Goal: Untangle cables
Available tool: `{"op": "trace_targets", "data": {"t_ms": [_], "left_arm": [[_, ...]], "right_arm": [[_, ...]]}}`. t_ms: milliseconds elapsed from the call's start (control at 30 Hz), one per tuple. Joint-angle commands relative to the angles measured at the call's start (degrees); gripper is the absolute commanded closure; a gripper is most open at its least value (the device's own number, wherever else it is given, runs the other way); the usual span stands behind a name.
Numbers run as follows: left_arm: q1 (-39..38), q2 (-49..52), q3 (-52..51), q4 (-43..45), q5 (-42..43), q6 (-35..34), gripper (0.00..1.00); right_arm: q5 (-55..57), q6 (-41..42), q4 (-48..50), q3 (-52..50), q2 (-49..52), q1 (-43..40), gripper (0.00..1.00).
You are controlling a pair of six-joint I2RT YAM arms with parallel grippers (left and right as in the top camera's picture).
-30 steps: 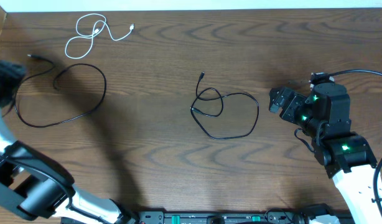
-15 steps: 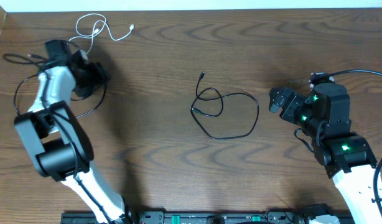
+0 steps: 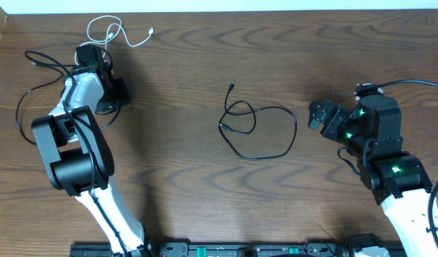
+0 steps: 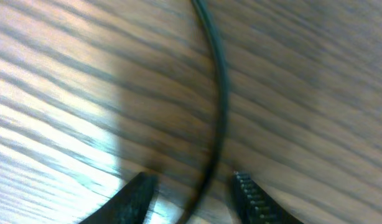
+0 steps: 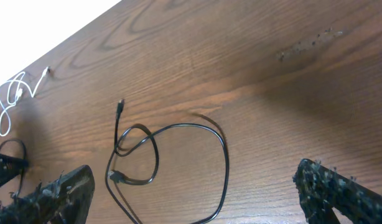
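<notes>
Dark brown wood-grain table [image 3: 176, 193], seen from overhead.

Three thin cords lie apart from one another, none overlapping.
- Thin white cable [image 3: 105, 34]: upper left of frame, in loose loops, one plug end trailing toward the right. Lower loop partly under the left gripper.
- Thin black cable in one large loop with a smaller twisted loop on its left side [image 3: 294, 128]: centre of frame, one plug end pointing toward the top edge. Nothing touches it. Right wrist view shows it flat on the wood [image 5: 225, 155], the white cable far off at that frame's left edge [image 5: 9, 102].
- Second thin black cable [image 3: 19, 114]: far left of frame, curving wide, one plug end near the upper left; its right part passes under the left arm [image 3: 76, 93].

Left gripper [image 4: 194, 198]: down close to the table, over the second black cable. In the wrist view the cable [image 4: 218, 93] runs from the top of the frame down between the two fingertips. Jaws set fairly narrow, a sliver of wood showing either side of the cord; no pinch seen. View blurred.

Right gripper [image 5: 194, 171]: right of frame in the overhead, beside the central loop but apart from it. Jaws spread wide, holding nothing.
</notes>
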Motion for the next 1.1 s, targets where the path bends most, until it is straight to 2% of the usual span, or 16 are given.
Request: {"op": "trace_targets", "data": {"t_ms": [0, 100, 267, 300, 367, 533, 600, 800, 933, 1067], "left_arm": [[0.3, 3.0, -0.4, -0.4, -12.1, 0.0, 0.69], [1.4, 3.0, -0.4, -0.1, -22.8, 0.9, 0.73], [3.9, 2.9, -0.3, 0.3, -22.8, 4.0, 0.71], [4.3, 2.8, -0.2, 0.3, -22.3, 4.0, 0.67], [4.5, 2.7, 0.9, 0.2, -21.1, 3.8, 0.64], [4.6, 0.3, 4.5, -1.3, -21.0, 1.8, 0.46], [4.5, -2.1, 5.1, -1.2, -21.1, 0.7, 0.45], [7.1, -11.3, 5.2, -1.4, -21.1, -7.8, 0.35], [12.9, -11.7, 5.2, -6.2, -21.1, -13.0, 0.33], [22.0, -9.8, 4.5, -14.0, -21.0, -23.0, 0.32]], "right_arm": [[0.5, 0.2, 0.0, 0.2, -0.1, -0.5, 0.01], [0.5, 0.2, 0.0, 0.2, -0.1, -0.5, 0.01], [0.5, 0.2, 0.0, 0.2, -0.1, -0.5, 0.01], [0.5, 0.2, 0.0, 0.2, -0.1, -0.5, 0.01], [0.5, 0.2, 0.0, 0.2, -0.1, -0.5, 0.01], [0.5, 0.2, 0.0, 0.2, -0.1, -0.5, 0.01], [0.5, 0.2, 0.0, 0.2, -0.1, -0.5, 0.01], [0.5, 0.2, 0.0, 0.2, -0.1, -0.5, 0.01], [0.5, 0.2, 0.0, 0.2, -0.1, -0.5, 0.01], [0.5, 0.2, 0.0, 0.2, -0.1, -0.5, 0.01]]}}
